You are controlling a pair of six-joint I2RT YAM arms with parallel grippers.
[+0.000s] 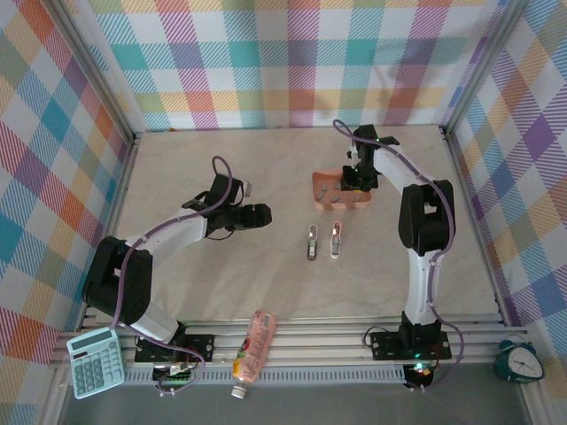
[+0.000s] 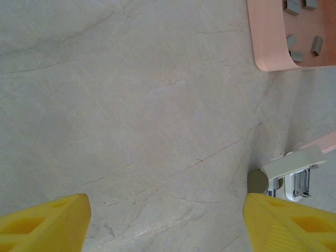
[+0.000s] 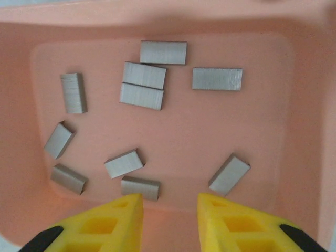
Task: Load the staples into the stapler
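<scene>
Nearest the arm bases, two staplers (image 1: 312,242) lay side by side on the desk (image 1: 221,292), between the arms and unheld. To their left, the left fingers (image 2: 42,226) hovered over bare desk, spread wide with nothing between them. The wrist view showed one stapler just beyond one finger, not touching. Judgement: parked there, ready to steady a stapler once a strip arrives. Farther back, the right fingers (image 3: 231,220) hung over the salmon-pink tray (image 3: 310,131), set to a narrow gap and empty, probably pre-sized to a strip's width. The staples (image 3: 144,75) lay loose on the tray floor as ten short grey strips, with the walls presumably there to corral them. The nearest strip (image 3: 140,188) sat just ahead of the finger on the left of the wrist view, slightly off the gap's line and not touching. Another strip (image 3: 229,174) lay ahead to the right. The rest were scattered along the left side and toward the back wall.
</scene>
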